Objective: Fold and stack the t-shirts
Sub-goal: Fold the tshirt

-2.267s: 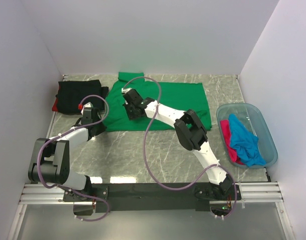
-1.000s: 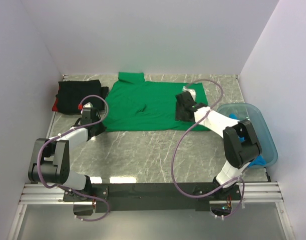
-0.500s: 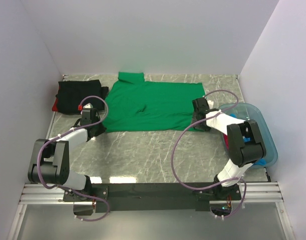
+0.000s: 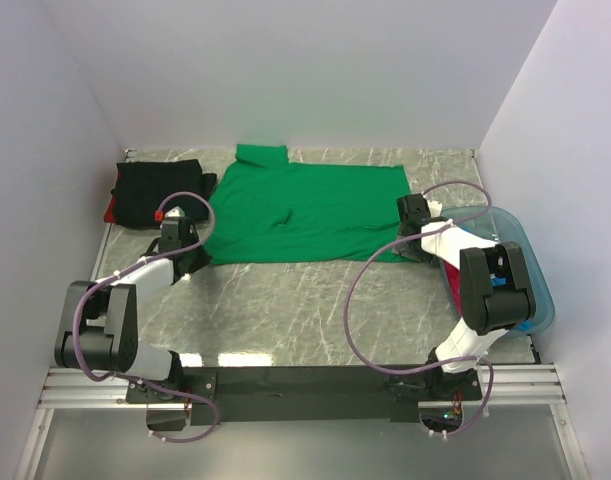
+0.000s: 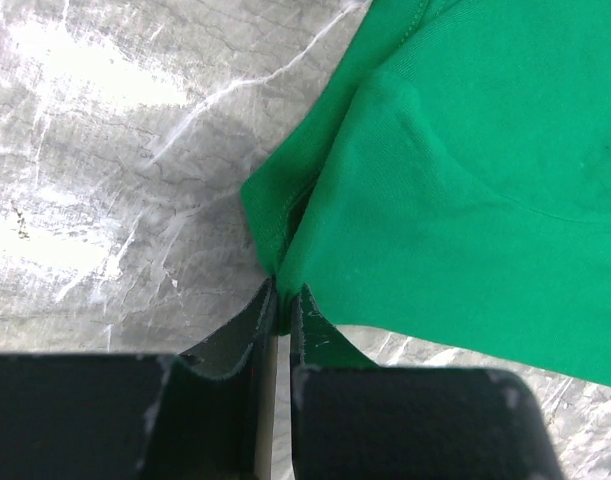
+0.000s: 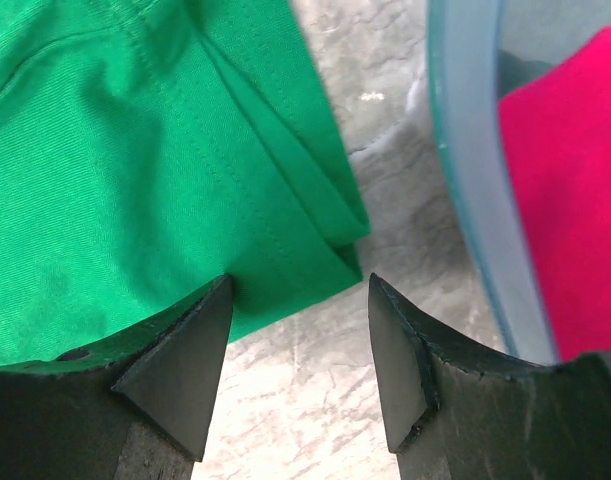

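left hand [image 5: 282, 300] pinched on green t-shirt [image 4: 305, 210] corner; right hand [image 6: 300, 300] spread wide (holding nothing).

A spread shirt [image 4: 315, 215] across the table's [image 4: 285, 300] far middle, folded shirts [image 4: 157, 192] stacked at its far left, tub [image 6: 463, 150] at right with seemingly two loose shirts [image 6: 565, 200] inside, mostly hidden.

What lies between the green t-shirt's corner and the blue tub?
Only a bare strip of marble table separates the green t-shirt from the tub. The right wrist view shows it, beside the open right claw.
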### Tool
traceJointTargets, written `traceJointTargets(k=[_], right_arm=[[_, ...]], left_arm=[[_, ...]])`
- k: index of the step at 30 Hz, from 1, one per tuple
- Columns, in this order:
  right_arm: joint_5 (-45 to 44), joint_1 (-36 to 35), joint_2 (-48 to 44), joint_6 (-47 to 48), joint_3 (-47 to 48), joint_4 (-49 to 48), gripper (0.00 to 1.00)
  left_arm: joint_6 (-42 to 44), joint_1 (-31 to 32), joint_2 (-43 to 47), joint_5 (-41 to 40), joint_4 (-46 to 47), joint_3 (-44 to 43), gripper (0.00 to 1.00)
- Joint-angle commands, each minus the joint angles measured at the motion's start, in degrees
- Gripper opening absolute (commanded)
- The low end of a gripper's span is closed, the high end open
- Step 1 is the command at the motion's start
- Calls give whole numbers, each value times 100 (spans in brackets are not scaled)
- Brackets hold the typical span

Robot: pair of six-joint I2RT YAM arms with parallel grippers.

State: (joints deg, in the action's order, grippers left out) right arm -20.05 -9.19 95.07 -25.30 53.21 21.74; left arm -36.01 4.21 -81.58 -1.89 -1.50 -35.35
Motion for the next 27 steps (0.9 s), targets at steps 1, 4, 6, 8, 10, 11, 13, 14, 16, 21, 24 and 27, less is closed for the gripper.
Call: traceJointTargets(k=[1, 4, 6, 8, 10, 11, 13, 14, 16, 21, 24, 27], right_arm=[[-437, 40, 12, -54, 207, 67, 63], [-561, 66, 143, -10, 321, 85, 63], [-648, 84, 257, 34, 383, 111, 62], [-666, 93, 328, 77, 453, 120, 60], [-658, 137, 416, 95, 514, 138, 56], [-658, 146, 468, 121, 524, 147, 55], [-605, 172, 539, 148, 541, 164, 47], [-544, 181, 565, 183, 550, 156, 44], [-474, 207, 592, 218, 550, 147, 32], [-289, 225, 531, 271, 480, 103, 7], [-166, 216, 408, 201, 366, 155, 0], [-113, 181, 162, 122, 103, 182, 0]], left_arm=[[59, -43, 178, 66, 106, 46, 0], [59, -60, 204, 75, 106, 55, 1], [59, -69, 213, 84, 106, 72, 1], [59, -78, 213, 92, 106, 64, 1], [59, -87, 187, 110, 106, 55, 1], [59, -87, 186, 110, 114, 55, 1], [68, -96, 178, 119, 106, 55, 0], [68, -104, 178, 119, 106, 55, 1], [68, -113, 178, 127, 106, 55, 1], [68, -139, 186, 145, 106, 72, 1], [41, -148, 213, 145, 106, 90, 1], [-11, -157, 274, 84, 106, 116, 1]])
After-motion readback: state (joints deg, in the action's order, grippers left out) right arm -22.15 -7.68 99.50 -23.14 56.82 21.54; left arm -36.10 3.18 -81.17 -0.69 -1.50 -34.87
